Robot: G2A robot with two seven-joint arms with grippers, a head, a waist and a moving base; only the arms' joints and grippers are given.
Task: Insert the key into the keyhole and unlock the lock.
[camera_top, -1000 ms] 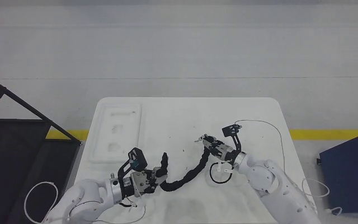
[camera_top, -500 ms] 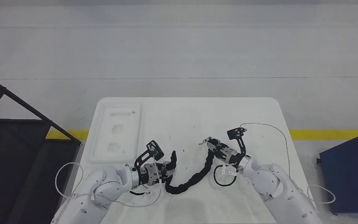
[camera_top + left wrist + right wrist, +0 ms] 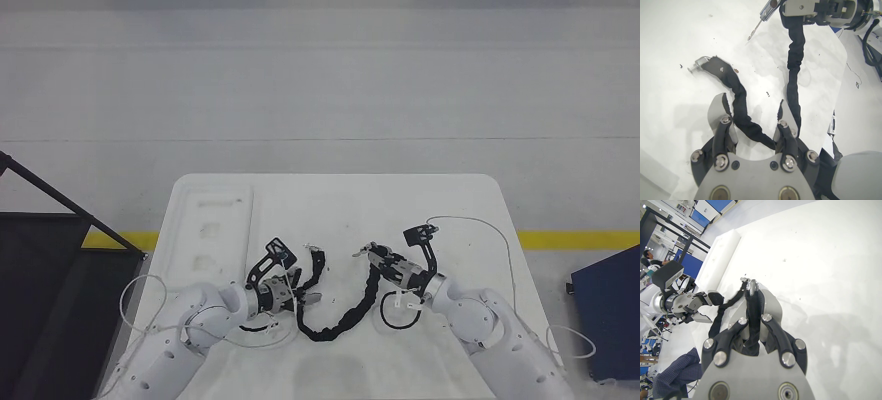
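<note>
We find the chain lock [image 3: 345, 318] lying in a loose U on the white table [image 3: 450, 200]. It sits towards the near side, and the far edge is well apart from both arms. A white foam tray [image 3: 210, 235] lies along the left edge, near the left arm. The left gripper [image 3: 752, 101] has its fingers spread, one on each side of the black sleeve [image 3: 740, 106], and neither pad presses it. The sleeve's free end, tipped with a bent metal pin [image 3: 698, 63], rests on the table just past those fingertips. The right gripper [image 3: 754, 294] is clamped on the sleeve's other end, just behind the silvery lock head [image 3: 752, 287]. The key [image 3: 755, 28] juts from beside that head as a thin blade pointing towards the left arm's side, apart from the pin. We cannot tell whether it sits in the keyhole, since the head is foreshortened in the right wrist view and small from above. The fabric hides the chain's links, and in the top view the table's near edge is out of the picture.
</note>
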